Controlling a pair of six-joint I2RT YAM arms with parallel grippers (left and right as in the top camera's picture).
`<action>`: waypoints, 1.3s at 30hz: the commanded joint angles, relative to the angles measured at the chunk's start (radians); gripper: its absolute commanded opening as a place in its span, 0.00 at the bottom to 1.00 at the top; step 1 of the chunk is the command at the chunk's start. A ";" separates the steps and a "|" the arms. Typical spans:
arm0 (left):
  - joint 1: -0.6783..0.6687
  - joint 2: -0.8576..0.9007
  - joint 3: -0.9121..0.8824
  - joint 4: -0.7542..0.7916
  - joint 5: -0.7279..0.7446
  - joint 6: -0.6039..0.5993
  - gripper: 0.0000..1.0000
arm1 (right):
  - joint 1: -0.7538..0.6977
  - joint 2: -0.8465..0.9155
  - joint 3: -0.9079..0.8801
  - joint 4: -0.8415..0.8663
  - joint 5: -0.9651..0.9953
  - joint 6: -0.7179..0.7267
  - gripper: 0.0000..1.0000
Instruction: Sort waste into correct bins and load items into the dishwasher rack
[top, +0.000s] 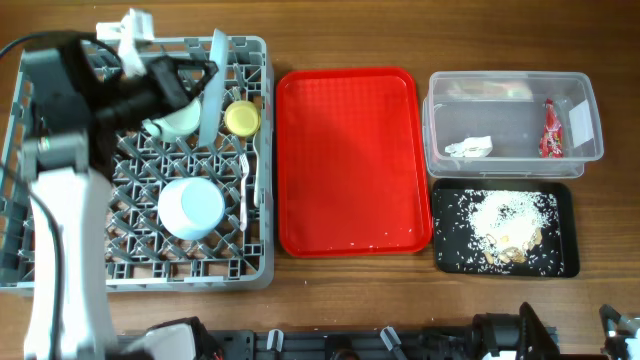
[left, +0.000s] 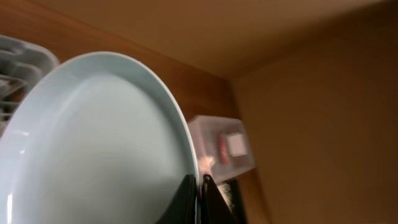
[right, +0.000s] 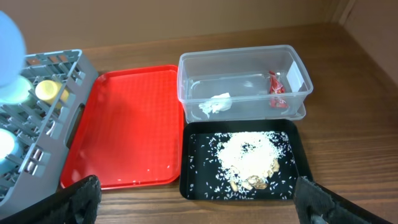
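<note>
pinching the rim of the smooth round plate (left: 93, 155), the left jaws hold it on edge above the grey grid rack (top: 60, 272), near a yellow cup (top: 241, 118) and a teal bowl (top: 190, 207). the right jaws gape, empty. the clear tub (top: 500, 85) holds a crinkled red wrapper (top: 548, 130) and a crumpled tissue (top: 468, 147); the black tray (top: 566, 200) holds rice (top: 512, 212).

Left wrist: the plate (left: 93, 143) fills your view, cut off left and bottom, and leaves most of the tub (left: 227, 146) in view | you see only dark tips of the left gripper (left: 200, 198) | overhead: the left arm (top: 60, 230) covers the rack's (top: 200, 278) left side | the right gripper (top: 575, 335) is cut off at the bottom edge
</note>
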 joint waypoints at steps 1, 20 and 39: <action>0.097 0.154 -0.012 0.034 0.455 0.043 0.04 | 0.003 -0.010 -0.002 0.002 -0.008 0.005 1.00; 0.109 0.294 -0.014 -0.050 -0.134 0.054 0.13 | 0.003 -0.010 -0.002 0.002 -0.008 0.005 1.00; 0.135 0.264 -0.010 0.019 -0.219 0.045 1.00 | 0.003 -0.010 -0.002 0.002 -0.008 0.005 1.00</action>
